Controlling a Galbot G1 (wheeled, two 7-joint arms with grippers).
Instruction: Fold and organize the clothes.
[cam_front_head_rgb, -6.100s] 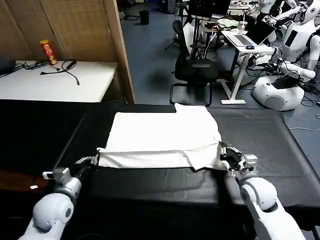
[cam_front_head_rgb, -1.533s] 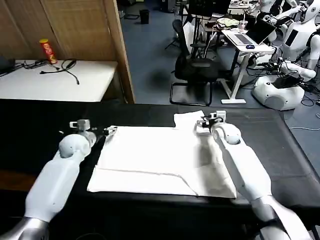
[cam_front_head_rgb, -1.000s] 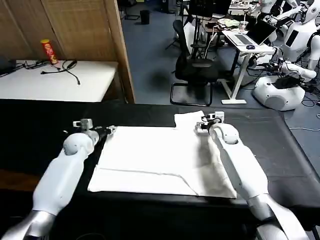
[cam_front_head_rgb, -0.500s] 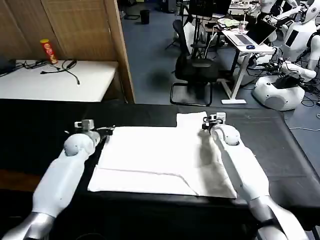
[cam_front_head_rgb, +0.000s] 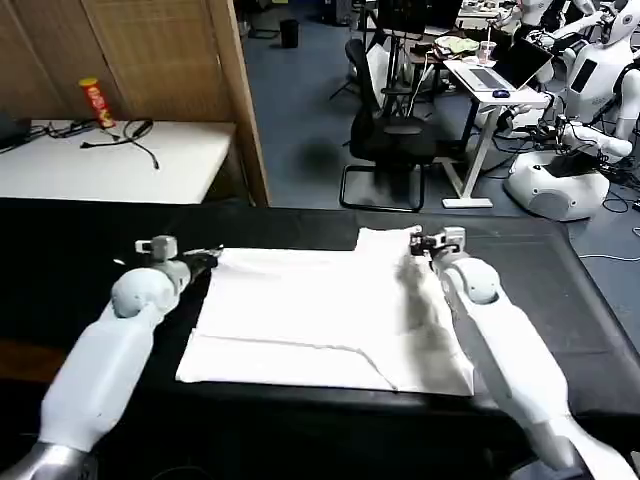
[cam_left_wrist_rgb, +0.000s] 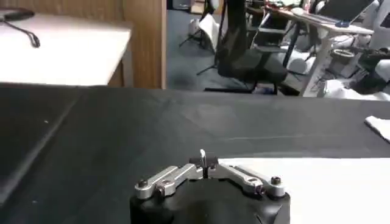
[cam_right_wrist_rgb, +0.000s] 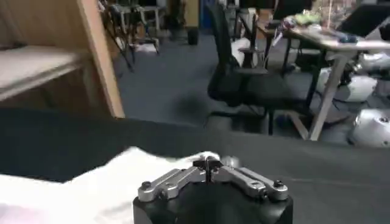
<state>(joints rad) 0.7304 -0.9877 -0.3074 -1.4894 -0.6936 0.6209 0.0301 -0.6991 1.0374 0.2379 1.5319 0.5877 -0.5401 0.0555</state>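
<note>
Black cloth covers our table (cam_front_head_rgb: 90, 260), and from the head the folded white T-shirt (cam_front_head_rgb: 320, 315) lies across its middle, our left gripper (cam_front_head_rgb: 212, 256) and right gripper (cam_front_head_rgb: 418, 243) at its 2 far corners. Left wrist view: our fingers (cam_left_wrist_rgb: 203, 159) are pressed together at the shirt's edge. Right wrist view: our fingers (cam_right_wrist_rgb: 209, 163) meet over white fabric; whether either pair pinches cloth we cannot tell.

Soft matt cotton T-shirt (cam_front_head_rgb: 320, 310) on a matt black tabletop (cam_front_head_rgb: 80, 270).

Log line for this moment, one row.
stage: next fold starting | T-shirt: on black table | left end effector: shut, far-left shirt corner | right end effector: shut, far-right corner
</note>
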